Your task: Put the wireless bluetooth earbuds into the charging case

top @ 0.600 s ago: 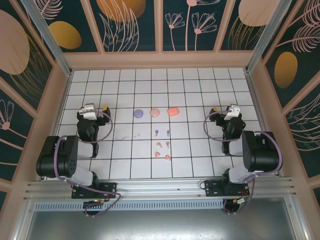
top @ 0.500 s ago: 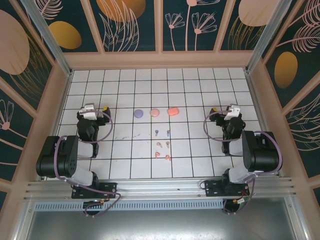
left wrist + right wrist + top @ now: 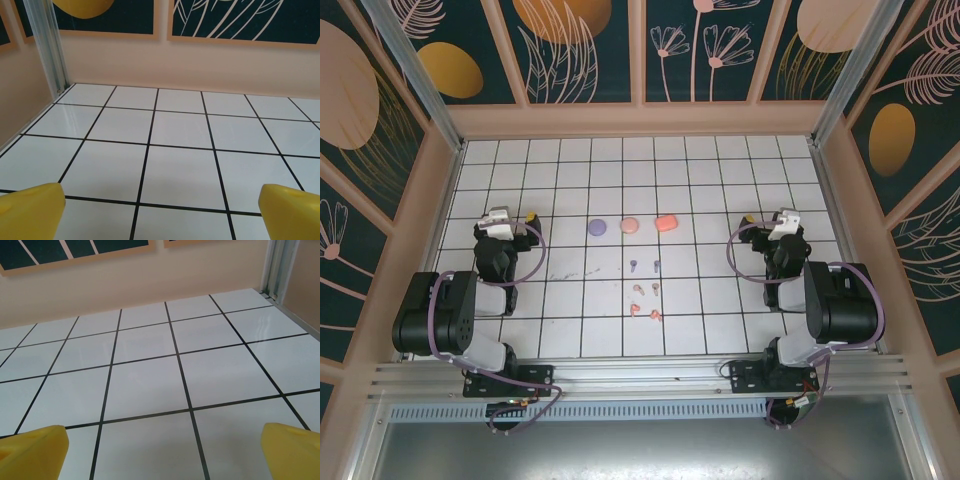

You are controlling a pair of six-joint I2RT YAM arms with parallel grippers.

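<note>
I log six earbuds (image 3: 639, 290) mid-floor, between and well apart from my left pincer (image 3: 162, 212) and right pincer (image 3: 162, 452), both spread wide, open tiled floor (image 3: 720, 170) ahead of each up to the walls (image 3: 165, 65).

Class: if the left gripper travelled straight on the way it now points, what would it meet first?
The left gripper would likely meet bare floor tiles first, or else the back wall; depth is unclear.
</note>
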